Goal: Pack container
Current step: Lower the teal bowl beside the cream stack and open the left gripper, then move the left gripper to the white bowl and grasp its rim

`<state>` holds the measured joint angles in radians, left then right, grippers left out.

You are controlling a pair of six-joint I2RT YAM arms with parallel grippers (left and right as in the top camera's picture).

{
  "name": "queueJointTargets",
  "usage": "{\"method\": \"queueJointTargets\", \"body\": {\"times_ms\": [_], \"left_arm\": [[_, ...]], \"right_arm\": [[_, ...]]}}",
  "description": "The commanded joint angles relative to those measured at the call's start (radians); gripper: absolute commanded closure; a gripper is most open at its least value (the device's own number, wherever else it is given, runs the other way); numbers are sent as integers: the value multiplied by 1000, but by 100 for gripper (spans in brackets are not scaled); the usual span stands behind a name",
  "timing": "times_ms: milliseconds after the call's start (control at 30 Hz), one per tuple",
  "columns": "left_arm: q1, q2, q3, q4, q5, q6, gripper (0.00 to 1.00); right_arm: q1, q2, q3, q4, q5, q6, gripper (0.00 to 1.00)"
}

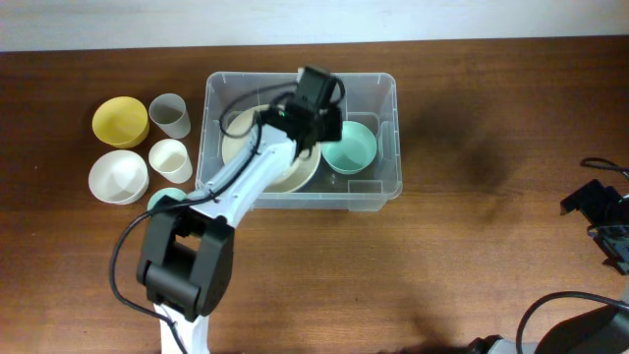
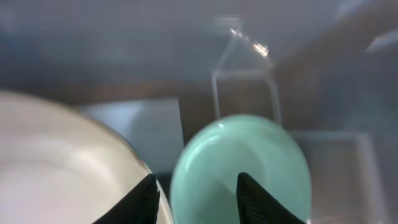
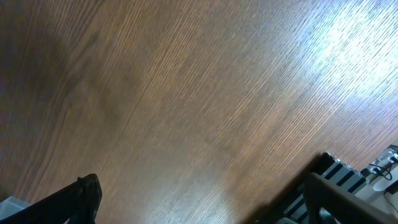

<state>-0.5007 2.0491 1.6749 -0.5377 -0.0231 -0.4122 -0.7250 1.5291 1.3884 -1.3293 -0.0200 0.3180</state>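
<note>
The container is a clear plastic tub at the middle of the table. Inside it lie a wide cream plate on the left and a mint green bowl on the right. My left gripper reaches into the tub. In the left wrist view it is open, one finger between the cream plate and the mint bowl, the other over the bowl's inside. My right gripper is at the far right table edge, open and empty above bare wood.
Left of the tub stand a yellow bowl, a grey cup, a cream cup and a white bowl. A teal item is partly hidden under my left arm. Bare wood lies by the right gripper.
</note>
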Motion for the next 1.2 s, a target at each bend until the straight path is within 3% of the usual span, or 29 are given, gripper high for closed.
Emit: {"method": "queueJointTargets", "body": {"times_ms": [0,67,133,200,267,433,600,833,1167], "left_arm": [[74,-21,191,-117,-91,85,57],[117,-36,264,-210,-138,84,56],[167,-56,318,-301,-161,75,45],[223,-83,343,-375,-177,52,17],[298,-115,347,-445,-176,29,1],[562,-153,346,-679,-176,-139,1],[758,-151,280,-781,-167,-304,1],[940,-151,17,-667,-58,-365,1],[962,-151,-265,-414,-34,-366,1]], "right_arm": [[-2,5,-3,3,2,12,1],[-2,5,-3,3,2,12,1],[-2,5,-3,3,2,12,1],[-2,5,-3,3,2,12,1],[-2,5,-3,3,2,12,1],[-2,5,-3,3,2,12,1],[-2,5,-3,3,2,12,1],[-2,5,-3,3,2,12,1],[-2,5,-3,3,2,12,1]]}}
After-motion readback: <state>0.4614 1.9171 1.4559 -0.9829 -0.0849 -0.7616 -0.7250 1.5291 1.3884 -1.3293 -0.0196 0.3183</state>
